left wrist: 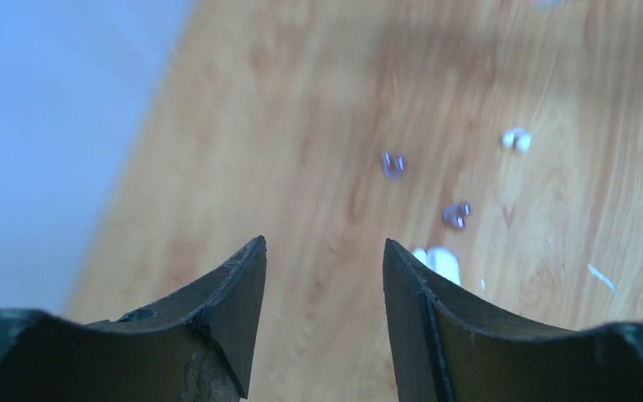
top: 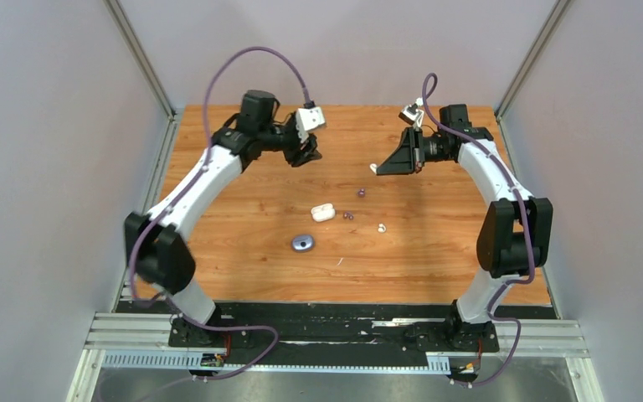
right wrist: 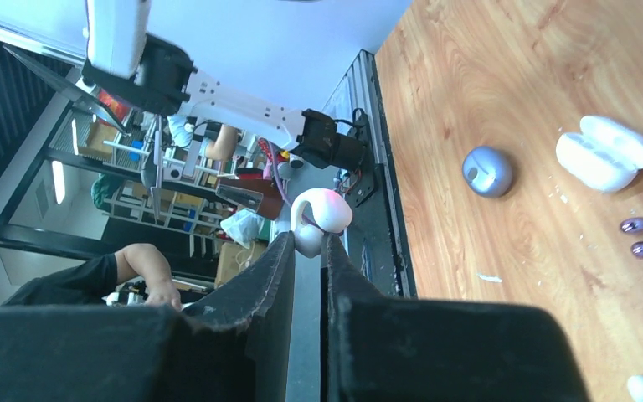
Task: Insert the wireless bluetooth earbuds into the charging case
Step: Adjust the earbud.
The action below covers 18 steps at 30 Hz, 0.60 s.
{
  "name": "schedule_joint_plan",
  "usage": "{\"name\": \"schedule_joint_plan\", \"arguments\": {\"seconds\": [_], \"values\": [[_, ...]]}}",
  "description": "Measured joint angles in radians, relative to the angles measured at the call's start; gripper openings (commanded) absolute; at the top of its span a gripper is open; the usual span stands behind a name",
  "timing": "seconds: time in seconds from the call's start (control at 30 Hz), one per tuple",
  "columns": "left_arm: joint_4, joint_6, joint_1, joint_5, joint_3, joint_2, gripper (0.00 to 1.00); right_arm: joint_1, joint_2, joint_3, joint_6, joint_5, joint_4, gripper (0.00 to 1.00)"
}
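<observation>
My right gripper (top: 378, 167) is shut on a glossy white earbud (right wrist: 322, 219) and holds it above the table's far middle; its jaws (right wrist: 308, 244) pinch the bud at the tips. My left gripper (top: 306, 152) is open and empty, raised at the far left (left wrist: 324, 249). The open white case (top: 323, 213) lies mid-table, also in the right wrist view (right wrist: 604, 152) and half hidden in the left wrist view (left wrist: 442, 263). The shut purple case (top: 303, 243) lies nearer. Two purple earbuds (top: 361, 193) (top: 348, 215) and a second white earbud (top: 382, 227) lie loose on the wood.
The wooden table (top: 243, 251) is walled by grey panels on the left, right and back. A black rail (top: 335, 314) with both arm bases runs along the near edge. A small white fleck (top: 341, 260) lies near the front.
</observation>
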Motion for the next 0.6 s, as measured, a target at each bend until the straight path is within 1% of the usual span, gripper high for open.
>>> {"name": "schedule_joint_plan", "arguments": {"seconds": [0.13,0.17,0.23,0.3,0.4,0.5,0.6], "values": [[0.193,0.026,-0.022,0.090,-0.072,-0.248,0.58,0.010,0.065,0.066,0.030,-0.008,0.020,0.00],[0.236,0.046,-0.041,0.109,-0.077,-0.291,0.57,0.016,0.075,0.072,0.040,-0.008,0.028,0.00],[0.285,0.101,-0.083,0.140,-0.077,-0.326,0.56,0.035,0.083,0.074,0.067,-0.008,0.043,0.00],[0.294,0.169,-0.121,0.165,-0.077,-0.322,0.56,0.068,0.084,0.073,0.105,-0.008,0.064,0.00],[0.279,0.266,-0.155,0.186,-0.094,-0.277,0.56,0.122,0.084,0.071,0.176,-0.016,0.129,0.00],[0.241,0.351,-0.171,0.192,-0.122,-0.240,0.55,0.156,0.083,0.067,0.233,-0.019,0.186,0.00],[0.212,0.410,-0.176,0.200,-0.134,-0.229,0.52,0.158,0.083,0.061,0.275,-0.024,0.226,0.00]]}}
